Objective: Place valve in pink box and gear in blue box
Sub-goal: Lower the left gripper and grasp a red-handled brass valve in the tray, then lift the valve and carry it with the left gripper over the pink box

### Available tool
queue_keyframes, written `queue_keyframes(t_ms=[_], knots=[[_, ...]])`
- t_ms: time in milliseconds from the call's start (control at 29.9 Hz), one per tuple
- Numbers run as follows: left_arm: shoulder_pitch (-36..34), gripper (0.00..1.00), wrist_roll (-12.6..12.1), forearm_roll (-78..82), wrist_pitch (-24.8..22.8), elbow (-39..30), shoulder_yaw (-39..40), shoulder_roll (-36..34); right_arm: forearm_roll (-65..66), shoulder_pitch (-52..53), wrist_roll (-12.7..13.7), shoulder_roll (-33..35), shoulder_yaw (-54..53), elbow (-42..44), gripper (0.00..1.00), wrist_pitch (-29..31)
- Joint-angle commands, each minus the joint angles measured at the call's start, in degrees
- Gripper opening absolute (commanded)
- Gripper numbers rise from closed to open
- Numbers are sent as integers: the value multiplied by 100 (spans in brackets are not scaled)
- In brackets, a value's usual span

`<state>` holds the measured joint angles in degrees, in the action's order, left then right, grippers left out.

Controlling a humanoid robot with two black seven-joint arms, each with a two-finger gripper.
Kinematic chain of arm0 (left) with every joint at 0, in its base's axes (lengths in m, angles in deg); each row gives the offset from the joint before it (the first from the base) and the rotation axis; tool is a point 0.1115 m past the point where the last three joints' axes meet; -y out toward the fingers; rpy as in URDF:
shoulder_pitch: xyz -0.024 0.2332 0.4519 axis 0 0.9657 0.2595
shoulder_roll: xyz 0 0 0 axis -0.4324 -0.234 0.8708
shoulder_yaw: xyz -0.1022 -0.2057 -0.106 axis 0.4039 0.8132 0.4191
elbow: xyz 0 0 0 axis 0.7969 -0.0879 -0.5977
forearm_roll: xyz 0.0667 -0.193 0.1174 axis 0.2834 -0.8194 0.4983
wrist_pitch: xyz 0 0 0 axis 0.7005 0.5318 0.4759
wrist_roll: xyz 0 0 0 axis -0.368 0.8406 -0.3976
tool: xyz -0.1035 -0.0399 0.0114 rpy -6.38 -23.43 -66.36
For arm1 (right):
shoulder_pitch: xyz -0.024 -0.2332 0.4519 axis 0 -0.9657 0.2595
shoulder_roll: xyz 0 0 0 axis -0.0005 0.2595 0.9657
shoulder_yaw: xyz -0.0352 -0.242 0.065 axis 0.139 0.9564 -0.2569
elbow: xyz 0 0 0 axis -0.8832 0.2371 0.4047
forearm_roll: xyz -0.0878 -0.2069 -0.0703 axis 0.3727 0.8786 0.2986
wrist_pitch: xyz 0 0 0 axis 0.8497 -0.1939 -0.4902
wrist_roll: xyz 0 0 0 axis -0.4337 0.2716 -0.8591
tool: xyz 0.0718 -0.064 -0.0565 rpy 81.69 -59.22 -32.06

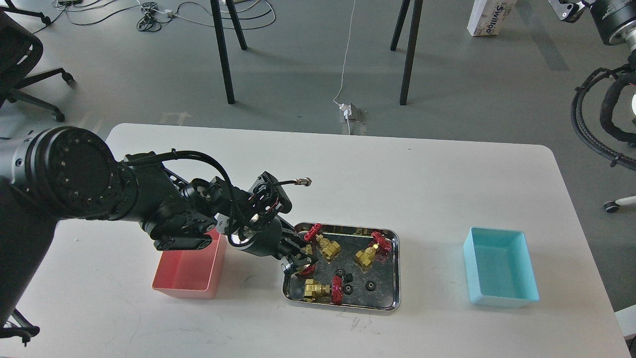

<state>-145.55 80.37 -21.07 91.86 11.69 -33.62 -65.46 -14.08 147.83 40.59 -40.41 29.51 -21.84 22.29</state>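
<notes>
Reaching into the left end of the steel tray (392,278), the left gripper (297,262) is set down over a valve (307,269) of which the red wheel and part of the brass body show. Whether the fingers are closed on it cannot be told; they are dark and partly hidden. Three more valves and four gears (370,285) lie close by. A neighbouring valve (322,290) could be knocked, or the tray dragged. The pink box (189,273) sits partly under the arm, the blue box (499,266) well apart. The right gripper is not visible.
</notes>
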Motion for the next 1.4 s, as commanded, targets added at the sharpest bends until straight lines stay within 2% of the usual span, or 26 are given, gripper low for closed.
queue_keyframes(t_ms=[0, 301, 468, 635, 768, 1002, 1069, 1136, 1203, 1370], knots=[[-5, 8, 0, 228, 122, -2, -1, -4, 0, -29, 0, -3, -1, -9, 99, 0], [-83, 5, 0, 299, 254, -55, 35, -100, 0, -38, 0, -3, -1, 0, 99, 0], [-259, 5, 0, 317, 254, -143, 315, -399, 0, -38, 0, -29, -18, 0, 99, 0], [-636, 5, 0, 334, 263, -590, 518, -794, 9, -3, 0, -126, -44, 9, 99, -78], [-953, 5, 0, 343, 271, -1047, 842, -1461, 9, 94, 0, -240, -88, 9, 99, -561], [-989, 5, 0, 1081, 271, -1557, 1107, -2806, 0, 577, 35, -556, -159, 53, 99, -1589], [-989, 5, 0, 1204, 280, -1812, 1142, -3201, -78, 691, 166, -557, -150, 53, 99, -1975], [-989, 5, 0, 1414, 315, -2075, 1151, -3605, -359, 753, 429, -557, -141, 44, 99, -2266], [-989, 5, 0, 1669, 394, -2234, 1151, -3957, -632, 753, 597, -557, -141, 44, 99, -2338], [-919, 5, 0, 2065, 421, -2305, 1142, -4599, -668, 718, 624, -557, -124, 44, 99, -2338]])
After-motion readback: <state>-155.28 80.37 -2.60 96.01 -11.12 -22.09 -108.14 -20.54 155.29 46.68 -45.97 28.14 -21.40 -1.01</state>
